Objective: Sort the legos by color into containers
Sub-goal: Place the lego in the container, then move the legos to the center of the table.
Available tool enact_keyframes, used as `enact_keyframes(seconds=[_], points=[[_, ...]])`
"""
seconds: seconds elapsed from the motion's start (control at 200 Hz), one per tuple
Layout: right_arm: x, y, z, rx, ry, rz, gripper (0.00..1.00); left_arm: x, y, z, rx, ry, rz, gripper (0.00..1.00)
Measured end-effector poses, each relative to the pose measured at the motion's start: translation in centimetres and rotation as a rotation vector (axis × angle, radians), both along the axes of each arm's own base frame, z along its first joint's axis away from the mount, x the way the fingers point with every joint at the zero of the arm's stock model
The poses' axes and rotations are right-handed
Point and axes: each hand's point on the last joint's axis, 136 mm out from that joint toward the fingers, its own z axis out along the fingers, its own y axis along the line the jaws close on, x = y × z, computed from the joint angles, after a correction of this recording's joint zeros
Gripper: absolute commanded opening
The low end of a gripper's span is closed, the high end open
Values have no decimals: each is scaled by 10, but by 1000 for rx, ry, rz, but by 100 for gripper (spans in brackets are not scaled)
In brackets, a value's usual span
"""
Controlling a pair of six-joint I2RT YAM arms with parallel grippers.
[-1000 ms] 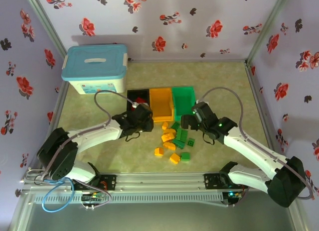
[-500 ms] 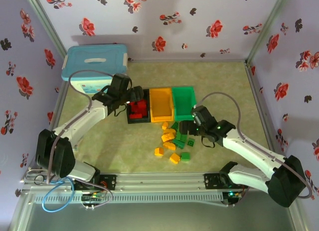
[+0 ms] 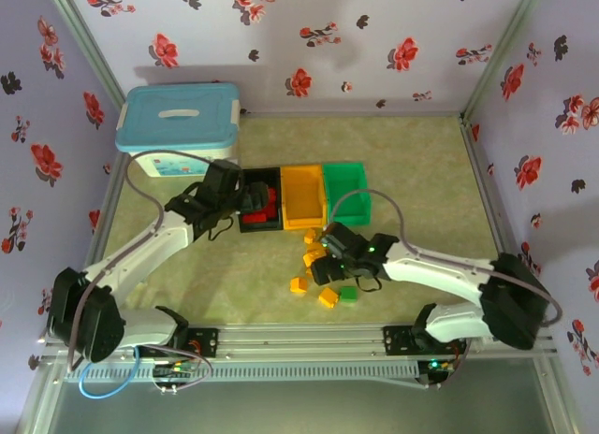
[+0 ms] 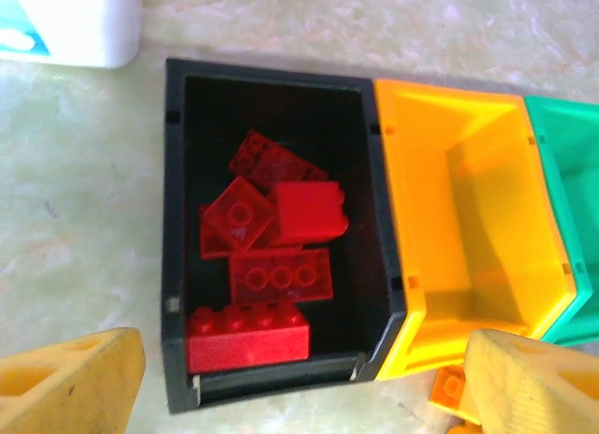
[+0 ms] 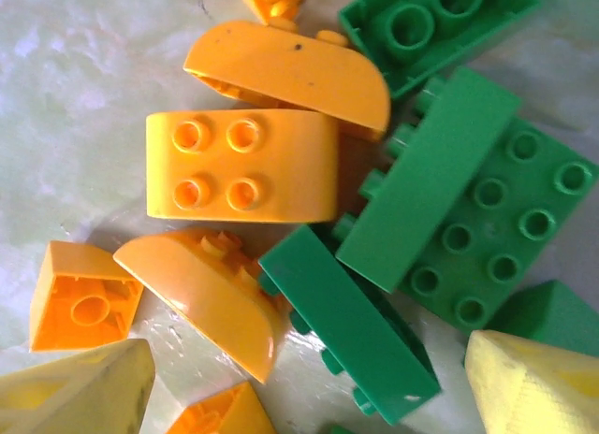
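My left gripper [image 4: 299,397] hangs open and empty just above the front edge of the black bin [image 4: 173,219], which holds several red bricks [image 4: 281,275]. The orange bin [image 4: 468,219] and the green bin [image 4: 562,191] stand to its right in a row. In the top view the left gripper [image 3: 249,202] sits over the black bin [image 3: 257,226]. My right gripper [image 3: 329,256] is low over the loose pile, open. A long green brick [image 5: 351,326] lies on the table between its fingertips [image 5: 75,392], beside orange-yellow bricks [image 5: 241,166] and other green bricks [image 5: 487,228].
A large white box with a light-blue lid [image 3: 178,125] stands at the back left, close to the black bin. Loose orange-yellow bricks [image 3: 298,285] and a green one [image 3: 348,293] lie near the front of the pile. Floral walls close in three sides.
My left gripper swung from beside the pile to over the black bin, then drew back slightly toward its front edge. My right gripper moved left and down onto the pile.
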Motion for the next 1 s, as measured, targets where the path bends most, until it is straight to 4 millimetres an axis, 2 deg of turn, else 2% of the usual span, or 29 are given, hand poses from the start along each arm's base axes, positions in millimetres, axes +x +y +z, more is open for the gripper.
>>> enact_keyframes(seconds=[0.165,0.28,0.4,0.54,1.0], points=[[23,29,1,-119,-49,8,88,-13,10,-5,-6,3,19,88],[32,32,-7,-201,-61,-3,88,-19,15,-7,-10,1,30,88],[32,11,-22,-324,-57,-24,86,-27,21,-14,-12,12,41,88],[37,-10,-21,-420,-89,-51,86,-34,25,-24,-10,29,49,88],[56,-72,-13,-452,-97,-206,85,-45,8,-25,-6,30,-4,87]])
